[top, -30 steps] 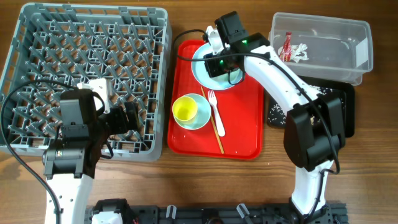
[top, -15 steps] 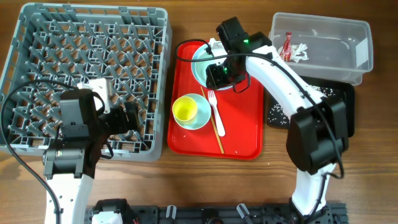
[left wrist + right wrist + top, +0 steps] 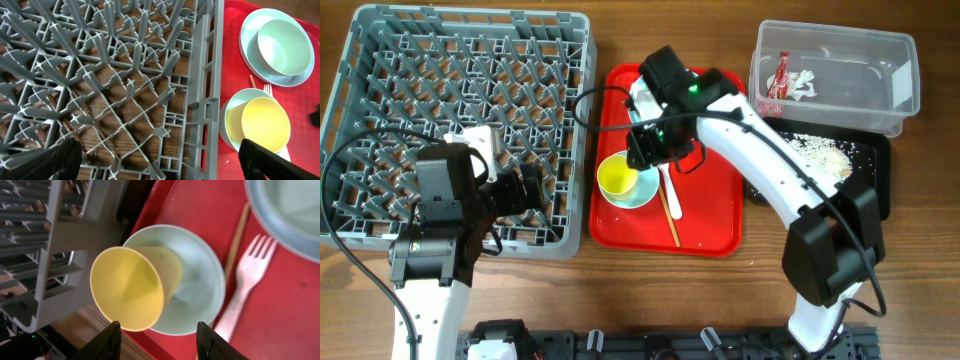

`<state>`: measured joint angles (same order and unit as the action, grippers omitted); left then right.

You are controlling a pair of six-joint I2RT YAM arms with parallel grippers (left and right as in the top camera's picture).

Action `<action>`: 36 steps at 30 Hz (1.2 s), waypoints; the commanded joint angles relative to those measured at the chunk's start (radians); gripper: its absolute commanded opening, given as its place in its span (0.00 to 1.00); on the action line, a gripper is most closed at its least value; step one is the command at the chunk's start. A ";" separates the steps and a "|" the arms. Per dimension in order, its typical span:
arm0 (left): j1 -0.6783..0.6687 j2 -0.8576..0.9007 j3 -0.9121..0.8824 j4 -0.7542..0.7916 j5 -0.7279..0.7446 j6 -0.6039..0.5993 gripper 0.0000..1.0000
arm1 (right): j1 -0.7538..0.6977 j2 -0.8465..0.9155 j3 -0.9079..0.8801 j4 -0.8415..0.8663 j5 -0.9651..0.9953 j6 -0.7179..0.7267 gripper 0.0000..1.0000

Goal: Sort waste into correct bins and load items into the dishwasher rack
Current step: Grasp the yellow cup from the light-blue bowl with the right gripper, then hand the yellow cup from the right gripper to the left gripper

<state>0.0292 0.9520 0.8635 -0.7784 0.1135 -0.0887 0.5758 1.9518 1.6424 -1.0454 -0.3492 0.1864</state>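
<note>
The yellow cup [image 3: 617,177] [image 3: 131,287] stands on the pale blue saucer [image 3: 638,190] [image 3: 197,287] on the red serving tray. My right gripper [image 3: 655,150] [image 3: 160,337] hovers just above them, open, with nothing between its fingers. Beside the saucer lie the white fork [image 3: 667,183] [image 3: 246,277] and the chopstick [image 3: 672,212] [image 3: 235,245]. The green bowl [image 3: 282,47] sits in the blue plate [image 3: 248,47] [image 3: 640,97], mostly under my right arm from overhead. My left gripper [image 3: 535,185] [image 3: 160,160] hangs open over the grey rack [image 3: 470,110] [image 3: 205,75], near its right wall.
At the back right the clear tub [image 3: 840,110] holds the red wrapper [image 3: 780,72] and the white napkin [image 3: 803,85]. In front of it the black tray [image 3: 870,190] carries beige scraps [image 3: 815,155]. The red serving tray [image 3: 710,215] lies between the rack and the black tray.
My right gripper moved from over the plate and bowl toward the front left, above the cup and saucer, and its jaws opened wider. The left arm stayed still.
</note>
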 commanded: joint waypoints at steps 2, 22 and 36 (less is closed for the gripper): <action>0.007 0.003 0.018 0.002 0.005 -0.006 1.00 | 0.024 0.000 -0.085 0.073 0.040 0.103 0.48; 0.007 0.003 0.018 0.002 0.005 -0.006 1.00 | 0.027 0.028 -0.178 0.192 0.073 0.217 0.04; 0.007 0.015 0.018 0.113 0.370 -0.059 1.00 | -0.155 -0.200 -0.051 0.146 -0.089 0.176 0.04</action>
<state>0.0311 0.9520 0.8635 -0.7208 0.2882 -0.0910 0.4942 1.8835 1.5414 -0.9131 -0.3218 0.3870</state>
